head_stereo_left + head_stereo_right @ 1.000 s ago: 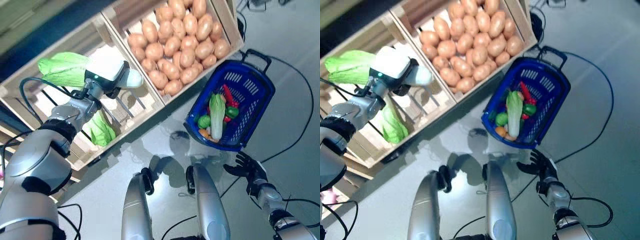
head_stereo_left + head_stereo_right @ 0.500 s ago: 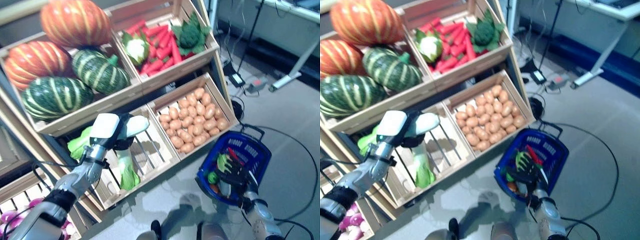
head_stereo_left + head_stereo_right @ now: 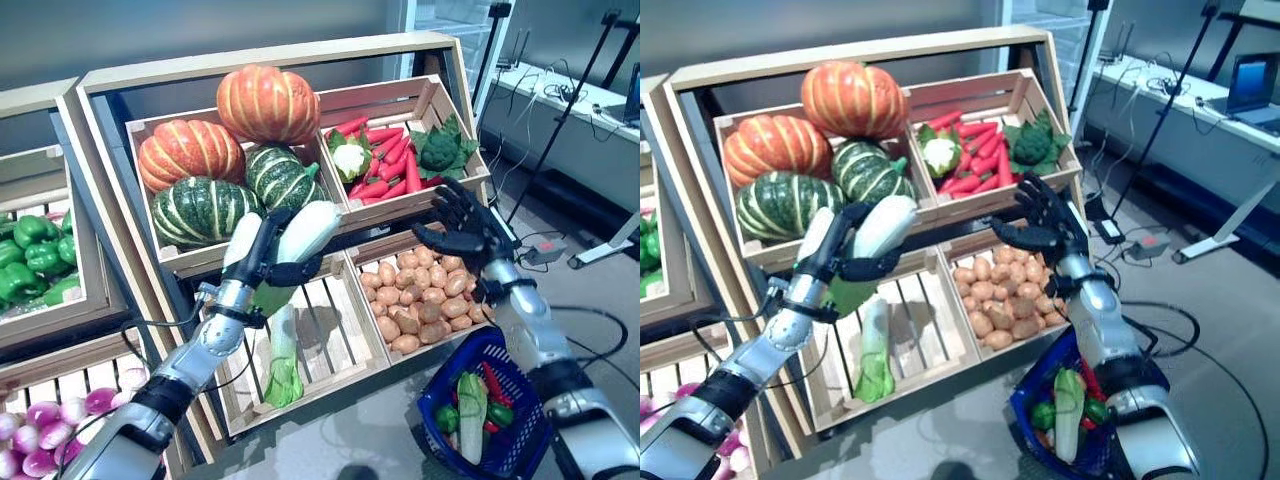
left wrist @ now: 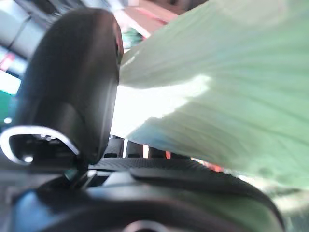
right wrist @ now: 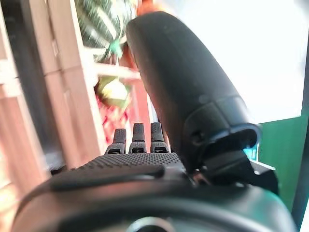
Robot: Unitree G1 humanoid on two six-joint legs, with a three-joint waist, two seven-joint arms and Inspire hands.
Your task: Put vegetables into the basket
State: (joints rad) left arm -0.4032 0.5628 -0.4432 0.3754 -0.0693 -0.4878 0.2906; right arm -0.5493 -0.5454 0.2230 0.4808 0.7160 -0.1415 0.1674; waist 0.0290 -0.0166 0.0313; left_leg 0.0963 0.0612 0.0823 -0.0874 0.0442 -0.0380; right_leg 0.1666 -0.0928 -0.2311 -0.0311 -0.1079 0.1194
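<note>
Left eye view | cabbage (image 3: 300, 235) is gripped by left hand (image 3: 262, 262) | right hand (image 3: 462, 222) is spread open, empty | basket (image 3: 515, 440) at 5 o'clock

The right hand (image 3: 460, 225) has risen from beside the basket (image 3: 440, 398) to the potato crate's (image 3: 372, 255) upper edge, fingers spread. The left hand (image 3: 268, 255) has lifted its cabbage (image 3: 300, 240) clear of the slatted crate (image 3: 325, 345).

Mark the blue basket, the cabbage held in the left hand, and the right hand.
blue basket (image 3: 437, 380), left eye view, near rim.
cabbage (image 3: 306, 231), left eye view, pale stalk end.
left hand (image 3: 262, 250), left eye view, fingers.
right hand (image 3: 1045, 225), right eye view, palm.
</note>
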